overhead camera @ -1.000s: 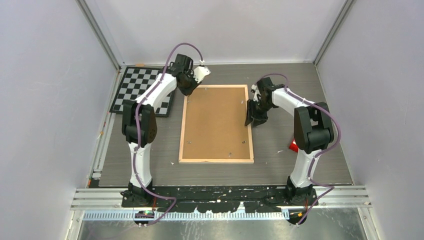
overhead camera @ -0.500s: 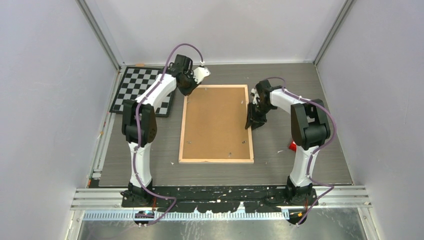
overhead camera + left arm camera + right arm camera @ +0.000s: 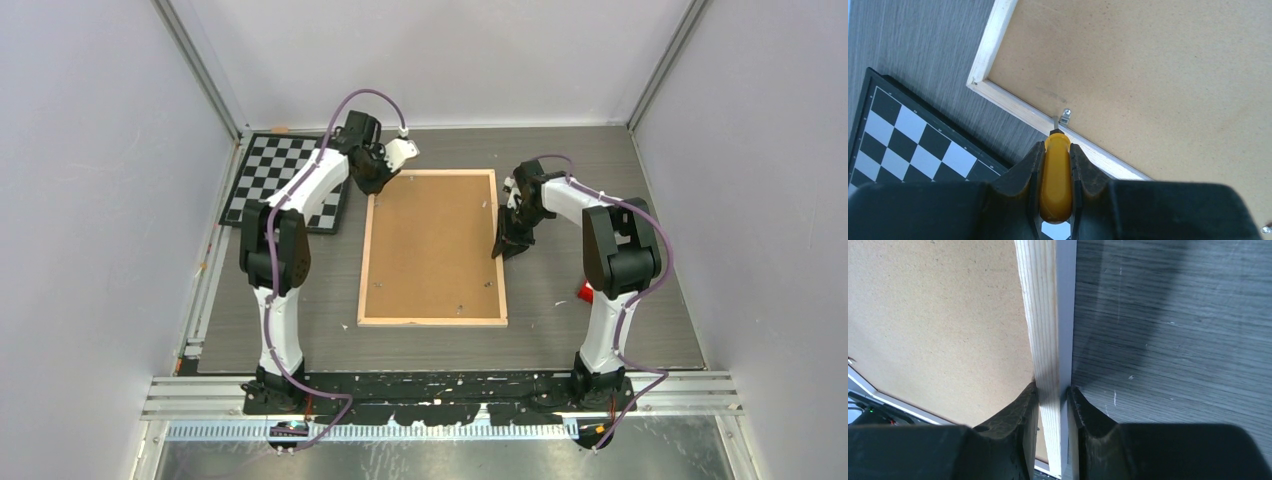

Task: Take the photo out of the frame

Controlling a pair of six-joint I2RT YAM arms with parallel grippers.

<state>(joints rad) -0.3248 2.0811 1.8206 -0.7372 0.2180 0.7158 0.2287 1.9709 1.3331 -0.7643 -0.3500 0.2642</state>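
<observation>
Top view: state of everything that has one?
Frame: face down, flat, back panel in.
Photo: hidden.
Left tool: shut on screwdriver, tip at a metal tab on the left rim.
Right tool: shut on the frame's right rim.
Checkerboard: flat, partly under the left arm.

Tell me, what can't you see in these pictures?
- The photo: hidden in every view. The frame lies face down, and its brown back covers it.
- The tip of the yellow tool in the left end effector, left wrist view: too small to tell whether it touches the metal clip.
- The red thing, top view: mostly hidden behind the right arm.
</observation>
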